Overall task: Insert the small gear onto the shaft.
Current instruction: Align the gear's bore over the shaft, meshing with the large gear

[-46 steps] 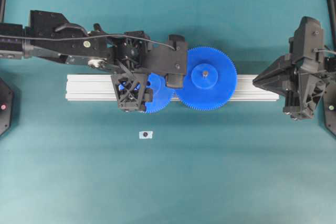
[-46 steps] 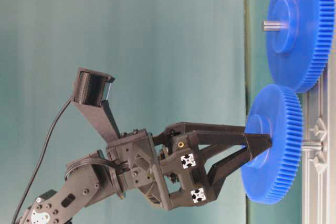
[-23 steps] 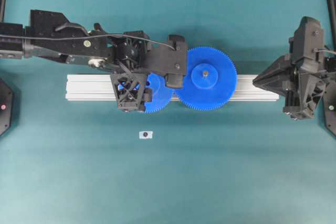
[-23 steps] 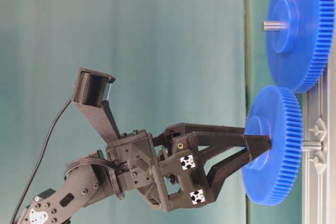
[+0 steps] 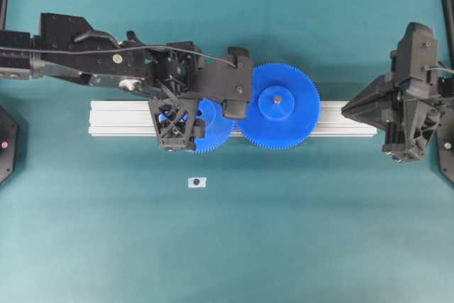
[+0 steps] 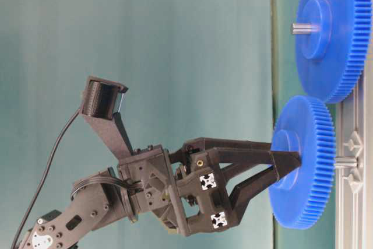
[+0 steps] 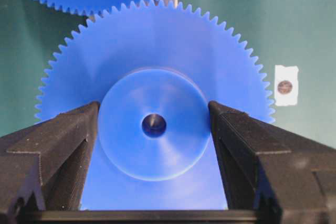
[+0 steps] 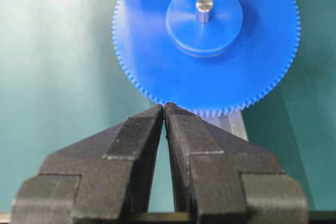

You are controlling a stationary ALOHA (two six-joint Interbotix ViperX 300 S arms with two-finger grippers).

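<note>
the teal counter [image 5: 284, 246] carries a ribbed rail [image 5: 340, 120] with the large gear [image 5: 280, 104] mounted on it. the left end effector [image 7: 154, 129] is clamped on the small gear [image 7: 152, 77] hub over the rail, teeth beside the large gear. the right end effector [image 8: 164, 109] is pressed together, empty.

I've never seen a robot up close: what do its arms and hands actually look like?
Both arms are matte black plastic with visible screws. The left arm carries a thin black cable and a small yellow round sticker. Each hand, like the left hand, has a latticed frame, two blocky wedge-shaped black fingers, and small white square markers. The right hand looks alike.
</note>
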